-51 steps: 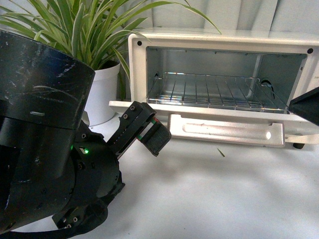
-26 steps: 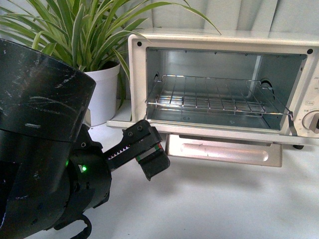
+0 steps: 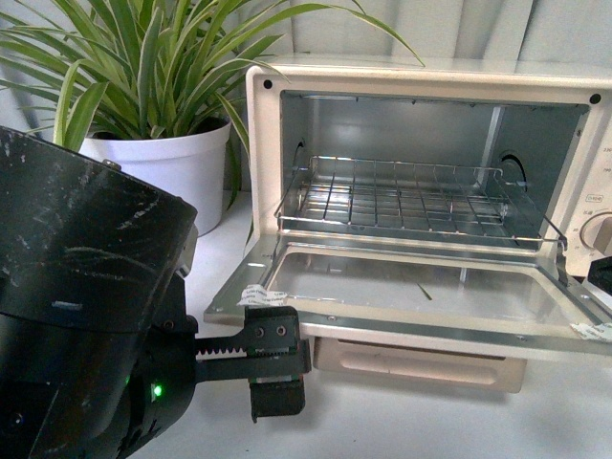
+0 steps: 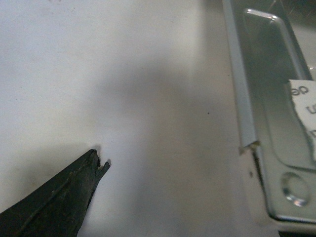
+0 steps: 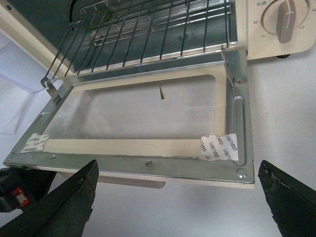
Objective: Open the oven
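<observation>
The right claw hangs with its two dark fingers spread wide apart, nothing between them, just in front of the lowered door's front edge. The left claw sits low at the door's front left corner. Its wrist view shows only one black fingertip over the white desk, so I cannot tell whether it is apart or together.

The oven stands on the desk toward the back, right of a leafy plant in a white pot that stands just beside it. It is a cream-white box. Its door is dropped nearly flat toward the robot, a bare metal frame round a glass pane. Torn white stickers sit at both front corners of the frame. A small green sliver lies on the desk beneath the glass. The cream bar handle shows beneath the door's front edge. Inside the grey cavity the wire rack has come forward, its front edge hooked to the door's side arms. A pale knob with printed numbers around it sits on the right-hand panel.
</observation>
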`<state>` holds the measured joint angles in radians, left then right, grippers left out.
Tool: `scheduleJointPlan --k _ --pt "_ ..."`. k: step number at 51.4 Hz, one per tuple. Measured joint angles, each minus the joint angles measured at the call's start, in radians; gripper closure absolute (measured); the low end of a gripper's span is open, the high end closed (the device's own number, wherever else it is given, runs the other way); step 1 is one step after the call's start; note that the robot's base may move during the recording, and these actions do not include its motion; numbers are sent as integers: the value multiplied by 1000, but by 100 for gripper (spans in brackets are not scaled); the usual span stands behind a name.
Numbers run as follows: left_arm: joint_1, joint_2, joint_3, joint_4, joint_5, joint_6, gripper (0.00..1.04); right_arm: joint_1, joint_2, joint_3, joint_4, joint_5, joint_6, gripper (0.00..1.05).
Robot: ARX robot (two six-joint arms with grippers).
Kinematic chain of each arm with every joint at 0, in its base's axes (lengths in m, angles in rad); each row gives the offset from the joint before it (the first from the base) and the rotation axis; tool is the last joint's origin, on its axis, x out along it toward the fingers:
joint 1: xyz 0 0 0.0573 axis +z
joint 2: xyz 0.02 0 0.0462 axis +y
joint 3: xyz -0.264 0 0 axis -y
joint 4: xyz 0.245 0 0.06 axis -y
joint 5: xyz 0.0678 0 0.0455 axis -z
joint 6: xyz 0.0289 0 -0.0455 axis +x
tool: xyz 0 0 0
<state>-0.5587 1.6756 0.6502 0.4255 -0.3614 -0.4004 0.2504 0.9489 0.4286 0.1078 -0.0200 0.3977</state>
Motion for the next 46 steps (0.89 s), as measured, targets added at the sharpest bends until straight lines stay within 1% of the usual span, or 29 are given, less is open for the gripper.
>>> scheduleJointPlan --k 10,16,19,22,32,36,43,46 --pt "-18 2 -19 11 -29 148 7 -3 1 0 -1 -16 -10 9" --pt "-32 -23 -48 42 -13 228 7 -16 -7 0 -13 -37 -17 9" --pt "-40 -65 -77 47 10 253 7 -24 -19 0 -21 -48 -21 9" --pt "-50 -112 -106 45 12 277 7 -26 -36 -3 -32 -55 -22 9" --pt "-76 -360 -222 -10 22 313 7 0 -156 -53 -82 -60 -47 9" --pt "-76 -481 -260 -37 5 327 7 16 -226 -82 -109 -39 -58 9" --pt "-33 -737 -354 -137 -3 314 7 28 -388 -151 -164 10 -52 9" --pt "-16 -811 -383 -156 -4 313 7 28 -446 -170 -191 26 -50 9"
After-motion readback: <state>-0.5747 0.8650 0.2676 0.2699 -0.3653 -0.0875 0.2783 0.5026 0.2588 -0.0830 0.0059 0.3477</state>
